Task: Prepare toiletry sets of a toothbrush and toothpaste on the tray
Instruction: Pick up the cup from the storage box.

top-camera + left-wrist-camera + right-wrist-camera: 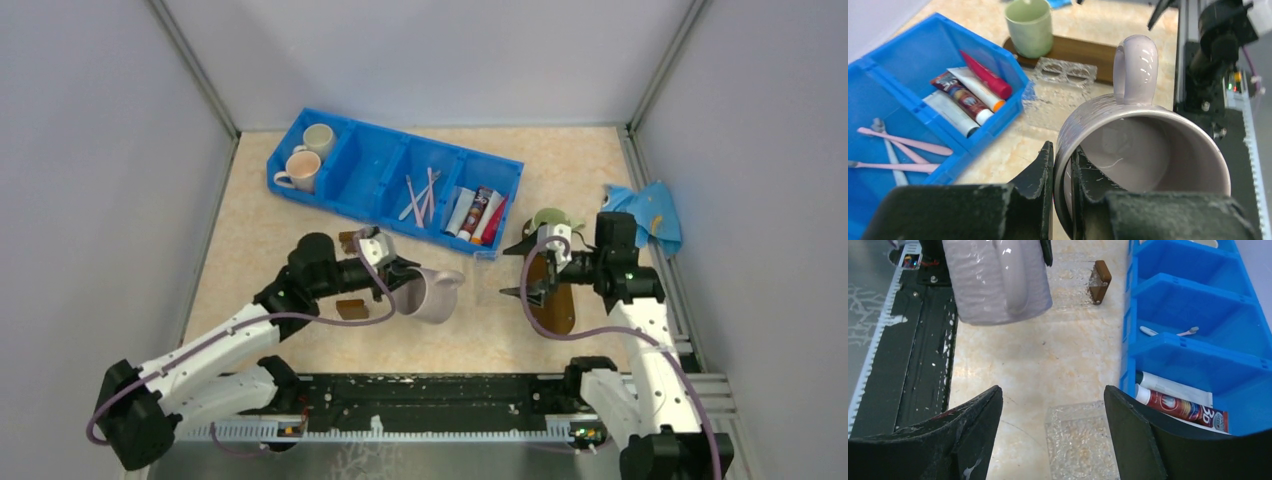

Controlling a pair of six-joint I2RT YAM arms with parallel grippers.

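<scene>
A pale mauve mug [432,293] [1148,150] [998,280] hangs tilted above the table, my left gripper [405,280] [1062,167] shut on its rim, one finger inside and one outside. The dark brown oval tray [560,305] [1083,52] lies at the right and carries a green mug [550,220] [1030,27] at its far end. My right gripper [520,268] [1053,410] stands open and empty over the tray's left edge. Pink and white toothbrushes [420,197] [903,145] [1168,332] and toothpaste tubes [478,213] [968,97] [1183,407] lie in the blue bin.
The blue compartment bin [375,165] [1128,365] stands at the back with two mugs [305,160] in its left end. A clear textured holder [1063,75] [1080,440] lies between bin and tray. Small brown blocks [352,308] [1099,280] sit near the left arm. A blue cloth [650,215] lies far right.
</scene>
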